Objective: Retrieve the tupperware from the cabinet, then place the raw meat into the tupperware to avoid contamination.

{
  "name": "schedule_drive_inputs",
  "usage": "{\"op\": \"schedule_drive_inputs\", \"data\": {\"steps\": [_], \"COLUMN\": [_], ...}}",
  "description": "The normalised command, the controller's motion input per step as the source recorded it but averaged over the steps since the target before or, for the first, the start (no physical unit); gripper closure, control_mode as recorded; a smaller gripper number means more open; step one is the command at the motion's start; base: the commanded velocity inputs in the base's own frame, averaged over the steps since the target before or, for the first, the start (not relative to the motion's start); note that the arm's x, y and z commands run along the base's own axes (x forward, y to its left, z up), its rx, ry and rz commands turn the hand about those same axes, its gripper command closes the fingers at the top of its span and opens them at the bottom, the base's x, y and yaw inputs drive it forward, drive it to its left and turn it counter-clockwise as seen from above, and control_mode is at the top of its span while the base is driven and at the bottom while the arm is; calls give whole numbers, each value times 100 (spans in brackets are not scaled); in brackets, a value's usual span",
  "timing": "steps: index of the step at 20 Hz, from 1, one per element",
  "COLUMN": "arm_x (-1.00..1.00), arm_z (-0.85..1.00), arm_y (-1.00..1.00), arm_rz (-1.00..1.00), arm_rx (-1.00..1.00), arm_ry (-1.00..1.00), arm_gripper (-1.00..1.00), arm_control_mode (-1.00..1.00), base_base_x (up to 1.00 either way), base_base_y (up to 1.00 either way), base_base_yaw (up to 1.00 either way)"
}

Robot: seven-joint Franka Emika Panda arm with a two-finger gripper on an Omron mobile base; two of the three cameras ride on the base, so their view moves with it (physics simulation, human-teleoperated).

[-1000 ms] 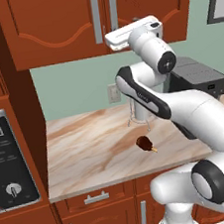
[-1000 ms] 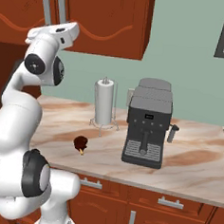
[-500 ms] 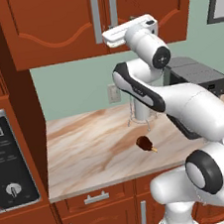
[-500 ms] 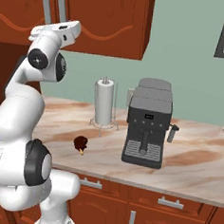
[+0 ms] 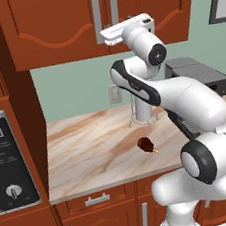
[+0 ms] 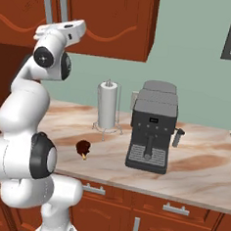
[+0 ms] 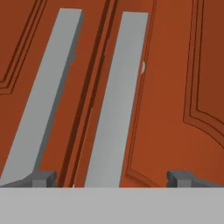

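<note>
Hand view: gripper [image 7: 112, 177], jaws spread wide and empty, is facing the cabinet [image 7: 175, 65] door handles [image 7: 114, 100]; no writing legible.

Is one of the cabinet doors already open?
No, in the hand view both doors of the cabinet are shut, their two silver bar handles side by side along the closed seam.

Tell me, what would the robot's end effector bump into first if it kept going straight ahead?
Most likely the long silver bar handle on the reddish-brown wooden cabinet door. In the hand view, the open end effector points at that door, with the handle lying between its fingertips. How near it is remains unclear.
</note>
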Motion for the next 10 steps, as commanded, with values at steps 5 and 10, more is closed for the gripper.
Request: {"op": "schedule_drive_inputs", "data": {"steps": [5, 10], "arm_x": [26, 24], "arm_z": [-2, -1], "arm_y": [6, 5], "arm_rz": [0, 0], "arm_rx": [0, 0], "arm_ry": [0, 0], "arm_gripper": [-100, -100], "arm_control_mode": [-100, -100], "base_base_x": [0, 0], "base_base_y": [0, 0], "base_base_yaw": [0, 0]}}
